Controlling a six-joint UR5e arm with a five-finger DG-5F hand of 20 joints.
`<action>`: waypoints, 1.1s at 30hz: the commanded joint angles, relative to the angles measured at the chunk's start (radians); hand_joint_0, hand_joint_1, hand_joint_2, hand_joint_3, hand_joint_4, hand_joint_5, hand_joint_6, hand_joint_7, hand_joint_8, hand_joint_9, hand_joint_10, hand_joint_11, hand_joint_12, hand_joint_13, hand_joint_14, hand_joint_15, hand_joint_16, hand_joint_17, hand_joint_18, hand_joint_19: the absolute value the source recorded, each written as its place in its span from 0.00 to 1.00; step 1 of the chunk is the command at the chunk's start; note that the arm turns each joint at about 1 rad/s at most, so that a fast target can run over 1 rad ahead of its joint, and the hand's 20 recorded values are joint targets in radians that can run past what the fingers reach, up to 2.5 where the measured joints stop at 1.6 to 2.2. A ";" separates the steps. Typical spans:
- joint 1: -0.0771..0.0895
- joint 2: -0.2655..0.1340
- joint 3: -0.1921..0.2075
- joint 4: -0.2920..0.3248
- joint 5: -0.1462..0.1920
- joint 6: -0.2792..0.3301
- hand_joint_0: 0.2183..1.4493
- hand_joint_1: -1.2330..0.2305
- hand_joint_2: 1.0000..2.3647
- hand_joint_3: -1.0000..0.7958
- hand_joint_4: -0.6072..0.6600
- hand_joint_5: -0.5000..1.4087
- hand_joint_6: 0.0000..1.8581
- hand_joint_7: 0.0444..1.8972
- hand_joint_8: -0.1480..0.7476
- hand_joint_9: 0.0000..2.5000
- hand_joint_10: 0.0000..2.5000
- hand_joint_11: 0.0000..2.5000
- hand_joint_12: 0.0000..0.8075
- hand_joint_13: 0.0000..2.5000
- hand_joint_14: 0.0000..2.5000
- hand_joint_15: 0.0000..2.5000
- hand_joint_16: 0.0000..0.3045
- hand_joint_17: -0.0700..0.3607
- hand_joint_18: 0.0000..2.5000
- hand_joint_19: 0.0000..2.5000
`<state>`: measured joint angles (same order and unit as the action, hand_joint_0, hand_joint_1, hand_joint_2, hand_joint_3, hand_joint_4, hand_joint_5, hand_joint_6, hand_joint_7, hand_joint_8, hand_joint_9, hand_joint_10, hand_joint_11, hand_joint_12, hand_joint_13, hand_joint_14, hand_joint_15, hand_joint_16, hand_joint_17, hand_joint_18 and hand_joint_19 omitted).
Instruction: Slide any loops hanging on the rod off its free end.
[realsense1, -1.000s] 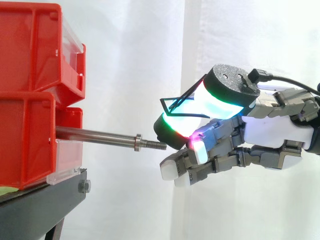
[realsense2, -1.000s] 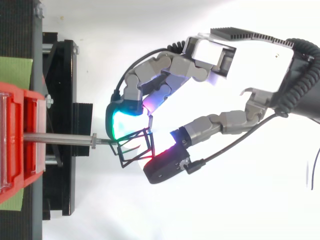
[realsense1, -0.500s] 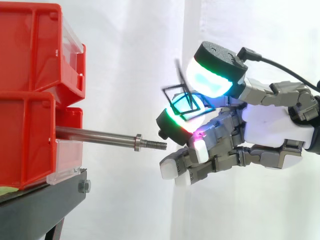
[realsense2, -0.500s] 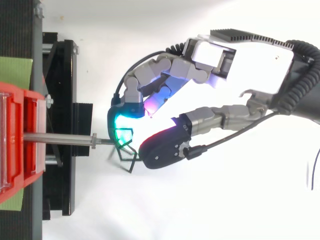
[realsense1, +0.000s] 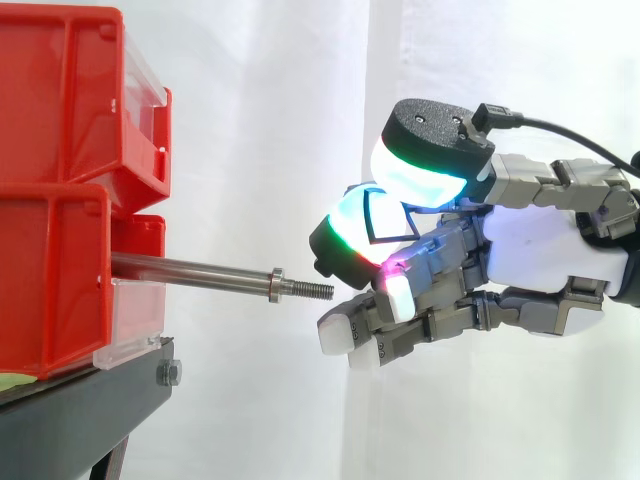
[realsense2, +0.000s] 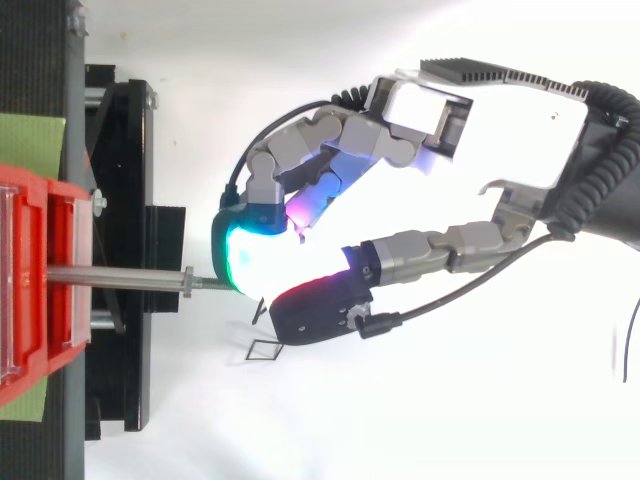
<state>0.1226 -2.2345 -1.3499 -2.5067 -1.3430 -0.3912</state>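
A steel rod (realsense1: 190, 270) sticks out level from the lower red bin (realsense1: 50, 290) and ends in a collar and a threaded tip (realsense1: 312, 290); nothing hangs on it. My hand (realsense1: 545, 250) hovers just right of that tip. Its thumb pad (realsense1: 428, 150) presses down toward a green-glowing finger pad (realsense1: 345, 240), and a thin black wire loop (realsense1: 384, 218) is pinched between them. From above, the loop (realsense2: 262, 346) pokes out beside the thumb pad (realsense2: 315, 312), clear of the rod (realsense2: 120, 277). The remaining fingers curl underneath.
Two red bins are stacked, the upper one (realsense1: 70, 90) on the lower, atop a black stand (realsense1: 90, 400). A white curtain hangs behind. Open space lies above the rod.
The thumb lifted, then came back down on the finger pad. The loop turned between the pads and now sticks out sideways. The hand itself has barely shifted.
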 joint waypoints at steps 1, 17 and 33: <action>0.000 -0.001 0.000 0.000 0.002 0.000 0.31 0.33 0.01 0.51 0.52 0.17 0.48 0.55 0.56 0.39 0.01 0.29 0.45 0.27 0.00 0.12 0.14 0.39 0.20 0.15; 0.012 0.001 0.000 -0.130 0.070 0.164 0.29 0.39 0.01 0.50 0.55 0.19 0.48 0.60 0.58 0.42 0.01 0.28 0.48 0.28 0.00 0.12 0.16 0.42 0.21 0.15; 0.031 0.001 0.000 -0.343 0.071 0.230 0.29 0.35 0.01 0.53 0.53 0.20 0.48 0.60 0.60 0.43 0.01 0.28 0.50 0.29 0.00 0.12 0.18 0.44 0.24 0.14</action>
<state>0.1509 -2.2340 -1.3501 -2.8219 -1.2672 -0.1514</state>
